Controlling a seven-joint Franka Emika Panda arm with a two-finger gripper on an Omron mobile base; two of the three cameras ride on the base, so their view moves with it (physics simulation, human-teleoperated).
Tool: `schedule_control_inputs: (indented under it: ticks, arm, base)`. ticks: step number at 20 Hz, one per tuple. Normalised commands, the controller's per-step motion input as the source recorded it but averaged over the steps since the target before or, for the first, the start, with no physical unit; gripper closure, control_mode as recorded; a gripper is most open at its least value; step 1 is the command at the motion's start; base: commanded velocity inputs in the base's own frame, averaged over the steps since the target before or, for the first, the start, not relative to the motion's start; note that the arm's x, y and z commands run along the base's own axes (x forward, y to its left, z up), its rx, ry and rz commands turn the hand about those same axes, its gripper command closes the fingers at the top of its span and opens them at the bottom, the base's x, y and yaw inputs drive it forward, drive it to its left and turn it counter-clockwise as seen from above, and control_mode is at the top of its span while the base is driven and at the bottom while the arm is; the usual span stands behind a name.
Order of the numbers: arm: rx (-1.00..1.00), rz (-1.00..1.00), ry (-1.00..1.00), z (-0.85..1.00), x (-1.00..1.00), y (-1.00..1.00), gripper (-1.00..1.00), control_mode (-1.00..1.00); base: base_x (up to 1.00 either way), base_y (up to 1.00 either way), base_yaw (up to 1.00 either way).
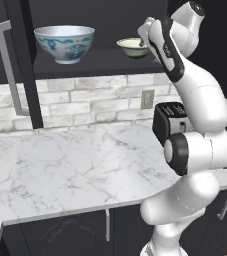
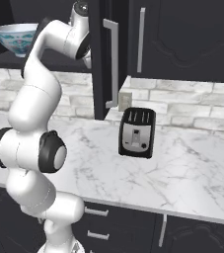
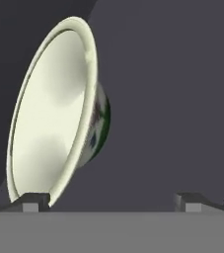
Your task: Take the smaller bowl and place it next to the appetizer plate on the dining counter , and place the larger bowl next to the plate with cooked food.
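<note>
The smaller bowl [image 1: 131, 46], cream-green inside and darker green outside, stands on the right of a dark open cabinet shelf [image 1: 100, 62]. The larger bowl [image 1: 65, 43], white with a blue, red and green pattern, stands on the same shelf to the left, and the right base view catches it too [image 2: 14, 38]. My gripper [image 1: 144, 43] is at the smaller bowl's right rim, open and holding nothing. In the hand view the smaller bowl [image 3: 54, 118] is close up, its rim just above one fingertip [image 3: 32, 201], with the gripper [image 3: 111, 202] spread wide. The dining counter and both plates are out of view.
Below the shelf runs a marble worktop [image 1: 60, 165] backed by white brick. A black toaster [image 2: 137, 132] stands on it by a wall outlet [image 1: 147, 99]. Open dark cabinet doors with long handles hang left [image 1: 15, 65] and right [image 2: 108, 59] of the shelf.
</note>
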Motion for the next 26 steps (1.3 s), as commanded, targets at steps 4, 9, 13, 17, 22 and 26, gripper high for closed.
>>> schedule_control_inputs:
  ticks: [4, 9, 13, 17, 22, 26]
  arm:
    - [0.18, 0.00, 0.00, 0.30, 0.00, 0.00, -1.00, -1.00]
    - [0.04, 0.00, 0.00, -0.19, 0.01, 0.00, -1.00, -1.00]
    - [0.00, -0.01, 0.00, -0.23, 0.16, 0.00, -1.00, -1.00]
    - [0.00, -0.08, 0.00, 0.01, 0.46, 0.00, -1.00, -1.00]
    - [0.00, -0.11, 0.00, -0.09, 0.54, 0.00, -1.00, -1.00]
    - [0.00, -0.06, 0.00, -0.01, 0.33, 0.00, -1.00, -1.00]
  base:
    - [0.00, 0.00, 0.00]
    - [0.00, 0.00, 0.00]
    - [0.00, 0.00, 0.00]
    - [0.00, 0.00, 0.00]
    - [0.00, 0.00, 0.00]
    - [0.00, 0.00, 0.00]
